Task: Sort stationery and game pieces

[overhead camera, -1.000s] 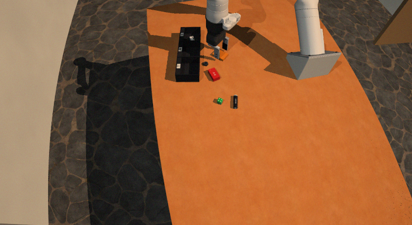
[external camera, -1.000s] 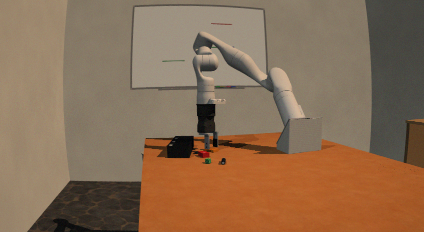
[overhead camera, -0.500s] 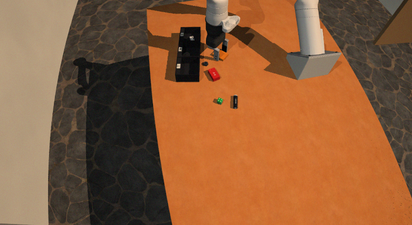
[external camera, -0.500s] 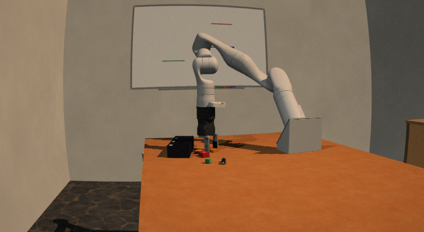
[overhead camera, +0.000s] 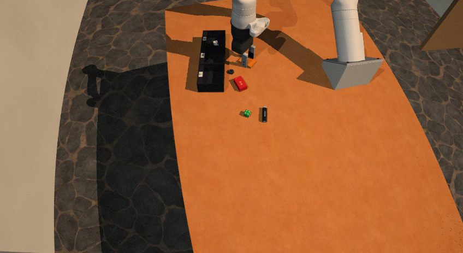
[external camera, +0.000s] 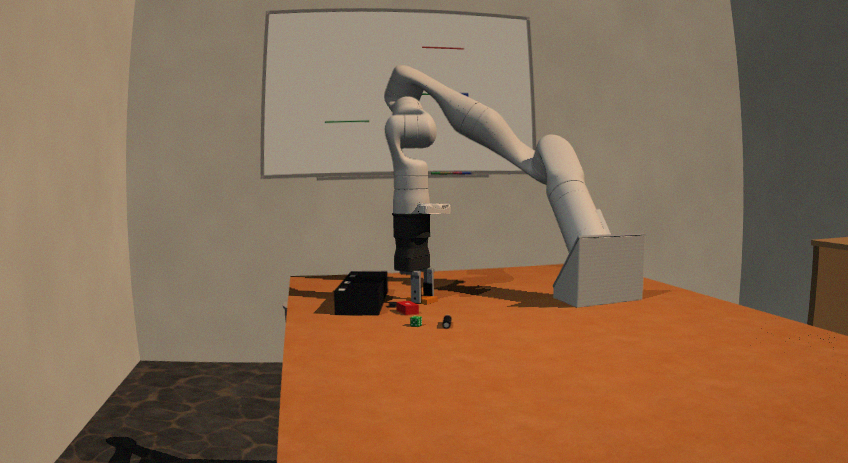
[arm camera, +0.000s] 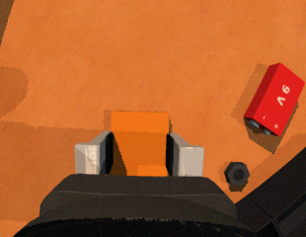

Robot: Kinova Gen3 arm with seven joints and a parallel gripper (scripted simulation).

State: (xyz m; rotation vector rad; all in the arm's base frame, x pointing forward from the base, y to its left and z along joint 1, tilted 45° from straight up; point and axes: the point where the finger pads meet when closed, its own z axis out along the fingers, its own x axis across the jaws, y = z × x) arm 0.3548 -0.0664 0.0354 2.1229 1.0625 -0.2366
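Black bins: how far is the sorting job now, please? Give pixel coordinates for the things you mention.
Seemingly done: a small pale thing (overhead camera: 215, 42) lies in the far bin (overhead camera: 214, 30) (external camera: 373, 272), label unreadable. Underway: the orange block (overhead camera: 251, 63) (external camera: 429, 300) (arm camera: 140, 123) is between the gripper (overhead camera: 248, 61) (external camera: 422, 298) (arm camera: 139, 147) fingers, grip unconfirmed. Left: the green die (overhead camera: 247, 113) (external camera: 415, 321) lies outside the bins.
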